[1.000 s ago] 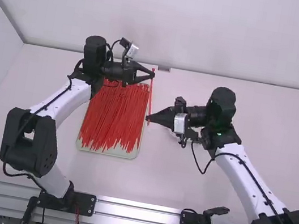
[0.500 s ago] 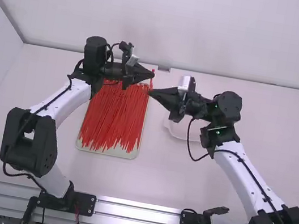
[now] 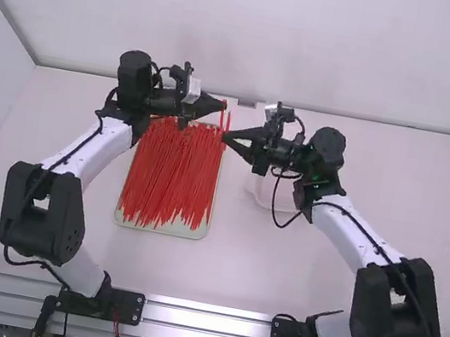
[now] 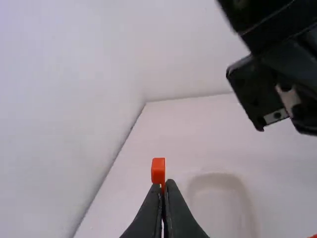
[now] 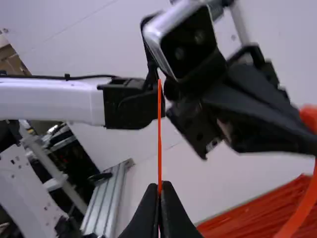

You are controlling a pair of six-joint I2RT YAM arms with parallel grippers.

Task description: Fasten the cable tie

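**Sam:** Where is the cable tie [image 3: 226,124]?

**Mia:** It is up in the air, near the far edge of the table [image 3: 428,194]. It sits between the two grippers, just past the far end of the pile of red ties [image 3: 174,173].

**Sam:** Who holds it?

**Mia:** Both of them. The left gripper [image 4: 162,184] is pinched tight on the end with the little square head [image 4: 158,170]. The head pokes out just past its fingertips. The right gripper [image 5: 159,186] is pinched tight on the thin strap [image 5: 159,124]. The strap sticks out past its fingertips, toward the left arm's wrist.

**Sam:** Is the tie done up?

**Mia:** Not yet. The tip of the strap is apart from the head.

**Sam:** What else is on the table?

**Mia:** The pile of red ties lies on a pale board [image 3: 159,227], beside the left arm. A see-through tub [image 3: 260,193] sits just beside the board, below the right arm.
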